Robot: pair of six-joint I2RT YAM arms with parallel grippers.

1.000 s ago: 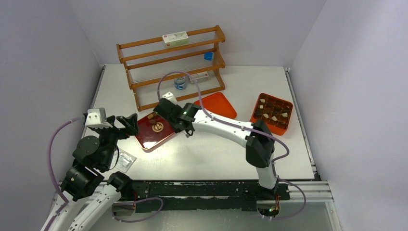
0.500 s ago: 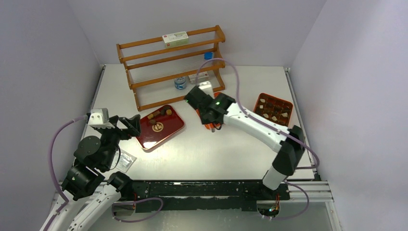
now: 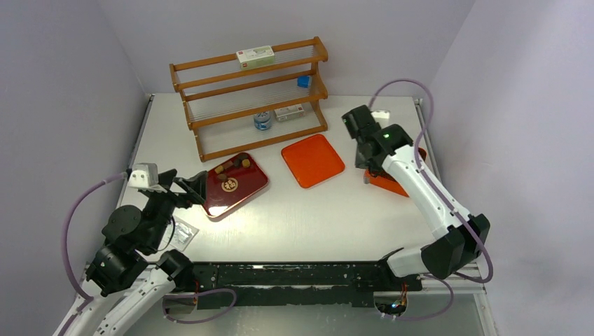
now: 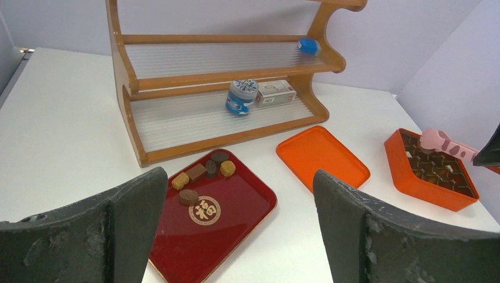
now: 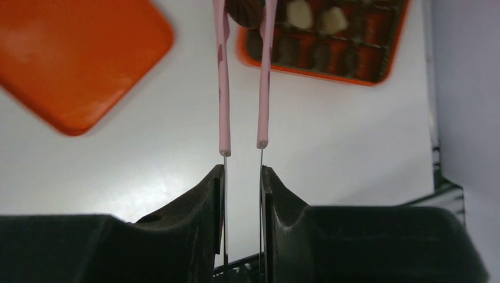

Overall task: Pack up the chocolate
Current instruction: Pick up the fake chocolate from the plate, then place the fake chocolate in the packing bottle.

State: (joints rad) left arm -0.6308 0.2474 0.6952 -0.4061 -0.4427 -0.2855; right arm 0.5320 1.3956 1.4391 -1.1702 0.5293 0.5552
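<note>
Surface: I look down on a white table (image 3: pixel 315 217) boxed in by pale lilac walls, with both arm bases at its near edge.
Rack: a wooden rack (image 4: pixel 236 137) stands at the back left, with a jar and a few small packets on its shelves.
Red tray: a dark red tray (image 4: pixel 236 218) with a gold emblem lies in front of the rack, near my left arm.
Chocolates: six loose chocolates (image 4: pixel 196 171), brown and caramel, sit clustered at the tray's far corner. More pieces, cream and brown, fill compartments of the orange box (image 4: pixel 418 187) on the right.
Lid: a flat orange lid (image 3: pixel 312 160) lies between tray and box, touching neither.
Right claw: my right claw (image 5: pixel 243 171) is clamped on the handles of the pink tongs (image 5: pixel 223 88), above the box.
Held piece: the tong tips pinch one dark brown piece (image 5: pixel 246 13) over a corner of the box.
Left claw: my left claw (image 4: pixel 239 174) gapes wide with nothing in it, facing the tray from the near side.
</note>
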